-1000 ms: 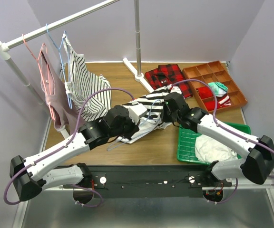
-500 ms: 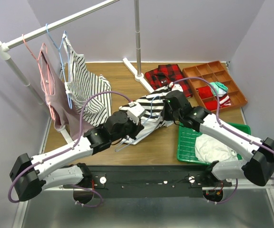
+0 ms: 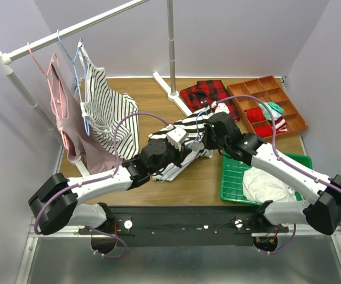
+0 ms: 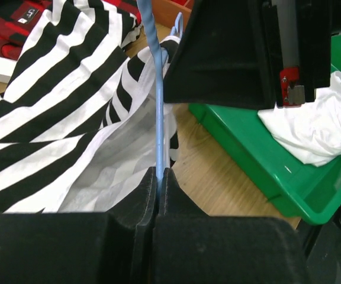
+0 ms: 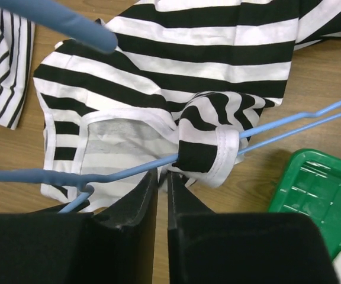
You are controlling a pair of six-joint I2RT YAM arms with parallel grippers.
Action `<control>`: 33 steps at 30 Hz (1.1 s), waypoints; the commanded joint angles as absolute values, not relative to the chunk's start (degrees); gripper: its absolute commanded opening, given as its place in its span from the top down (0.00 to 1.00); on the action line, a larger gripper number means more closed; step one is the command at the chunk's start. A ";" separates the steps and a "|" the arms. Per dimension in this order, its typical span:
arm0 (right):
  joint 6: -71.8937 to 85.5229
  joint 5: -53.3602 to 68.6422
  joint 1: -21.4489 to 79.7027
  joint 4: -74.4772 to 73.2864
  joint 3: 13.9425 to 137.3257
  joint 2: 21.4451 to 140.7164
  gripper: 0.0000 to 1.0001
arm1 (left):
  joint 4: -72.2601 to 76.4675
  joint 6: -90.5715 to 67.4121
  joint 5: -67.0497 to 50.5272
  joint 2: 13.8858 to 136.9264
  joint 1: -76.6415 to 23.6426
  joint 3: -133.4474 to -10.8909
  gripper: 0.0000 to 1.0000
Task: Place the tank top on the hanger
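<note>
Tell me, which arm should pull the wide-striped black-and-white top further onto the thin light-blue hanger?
Probably the right. The right gripper sits at a strap of the wide-striped black-and-white tank top, already looped over the thin light-blue hanger. The left gripper is shut on that hanger, steadying it.

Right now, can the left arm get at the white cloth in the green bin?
Probably not: the left gripper is shut on the hanger, and the right arm lies between it and the bin.
</note>
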State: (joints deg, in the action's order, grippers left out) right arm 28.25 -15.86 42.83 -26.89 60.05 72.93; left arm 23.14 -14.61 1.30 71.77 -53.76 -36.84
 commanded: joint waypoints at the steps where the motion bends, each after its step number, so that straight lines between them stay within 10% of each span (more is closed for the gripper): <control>1: 24.88 -20.21 43.33 -27.16 60.21 69.97 0.53 | 30.67 -13.80 1.23 73.65 -53.79 -38.23 1.00; 23: 13.62 -15.20 43.42 -8.00 56.78 68.47 0.52 | 23.38 -12.74 -8.08 75.67 -52.03 -42.80 1.00; 29: 13.80 -20.82 43.33 -4.40 54.14 68.47 0.95 | 20.92 -13.71 -7.48 75.32 -52.03 -43.42 1.00; 33: 13.80 -24.42 43.33 -3.69 53.09 68.38 0.99 | 19.34 -17.56 -6.94 74.01 -52.12 -43.85 0.79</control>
